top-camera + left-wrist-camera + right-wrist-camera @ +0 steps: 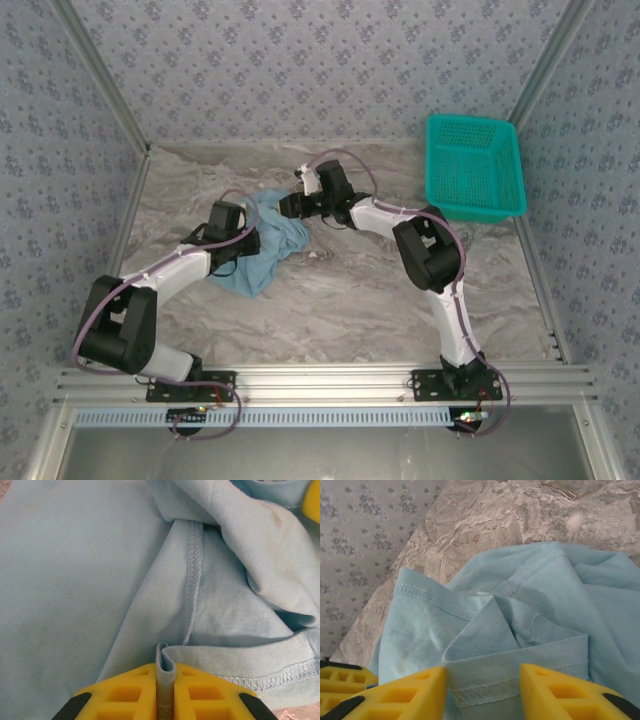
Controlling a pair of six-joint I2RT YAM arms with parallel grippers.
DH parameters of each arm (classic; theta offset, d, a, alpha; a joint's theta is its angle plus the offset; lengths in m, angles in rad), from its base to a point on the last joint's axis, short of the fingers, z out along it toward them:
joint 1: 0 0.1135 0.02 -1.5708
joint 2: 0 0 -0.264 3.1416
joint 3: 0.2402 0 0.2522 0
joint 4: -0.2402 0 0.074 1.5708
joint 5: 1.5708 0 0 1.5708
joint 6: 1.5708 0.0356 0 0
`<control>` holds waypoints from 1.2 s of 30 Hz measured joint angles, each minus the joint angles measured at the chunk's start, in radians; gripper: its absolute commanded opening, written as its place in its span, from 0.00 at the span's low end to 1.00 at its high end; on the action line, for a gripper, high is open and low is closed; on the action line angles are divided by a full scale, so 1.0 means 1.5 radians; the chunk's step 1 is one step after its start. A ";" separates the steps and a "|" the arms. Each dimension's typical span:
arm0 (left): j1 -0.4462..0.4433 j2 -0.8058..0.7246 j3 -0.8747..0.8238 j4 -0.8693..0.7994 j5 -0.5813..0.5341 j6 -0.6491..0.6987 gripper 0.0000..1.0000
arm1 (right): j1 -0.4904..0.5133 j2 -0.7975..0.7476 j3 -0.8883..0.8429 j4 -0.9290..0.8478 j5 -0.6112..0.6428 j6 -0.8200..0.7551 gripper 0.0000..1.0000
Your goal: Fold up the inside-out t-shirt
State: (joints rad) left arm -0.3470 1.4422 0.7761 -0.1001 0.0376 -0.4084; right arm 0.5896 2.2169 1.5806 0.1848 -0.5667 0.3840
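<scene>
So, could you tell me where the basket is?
In the top view the teal basket stands at the far right corner of the table, apart from the t-shirt.

1. Even, soft light falls from above on the table (350, 300); my arms cast only faint shadows.
2. Left wrist: the t-shirt (75, 580) weave and stitching are crisp, but my left fingers (130, 687) blur at the bottom edge.
3. Right wrist: my right fingers (555, 692) look soft, and the cloth is matte and evenly lit.

Ahead of left gripper (165, 692): bunched t-shirt (90, 580) folds block the way.
Between right gripper (482, 695) fingers: a hem fold fills the gap.
Beyond right gripper: bare table (520, 515), then wall (360, 540).
Behind right gripper: basket (475, 165), well apart.
</scene>
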 measured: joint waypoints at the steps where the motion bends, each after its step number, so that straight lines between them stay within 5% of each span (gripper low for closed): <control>1: 0.000 0.000 0.000 0.000 0.000 0.000 0.13 | 0.000 0.000 0.000 0.000 -0.001 0.003 0.27; 6: 0.001 0.000 0.000 0.000 0.000 0.000 0.06 | 0.000 0.000 0.002 -0.012 -0.002 -0.006 0.00; 12: 0.026 -0.062 0.000 -0.021 0.005 -0.006 0.00 | -0.028 -0.083 -0.053 -0.070 0.036 -0.039 0.00; 19: 0.051 -0.348 0.025 0.010 -0.014 -0.025 0.00 | -0.147 -0.477 -0.160 -0.087 0.181 -0.078 0.00; 24: 0.053 -0.404 0.105 0.035 -0.050 -0.006 0.00 | -0.141 -0.656 -0.155 -0.061 0.251 -0.113 0.00; 36: 0.078 -0.362 0.287 -0.012 -0.092 0.036 0.00 | -0.186 -0.710 -0.121 -0.186 0.399 -0.164 0.00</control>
State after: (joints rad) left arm -0.2298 0.8986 1.2060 -0.1181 -0.1009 -0.3550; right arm 0.3107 1.1515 1.3987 -0.0944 0.0311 0.1387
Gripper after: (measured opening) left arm 0.042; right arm 0.057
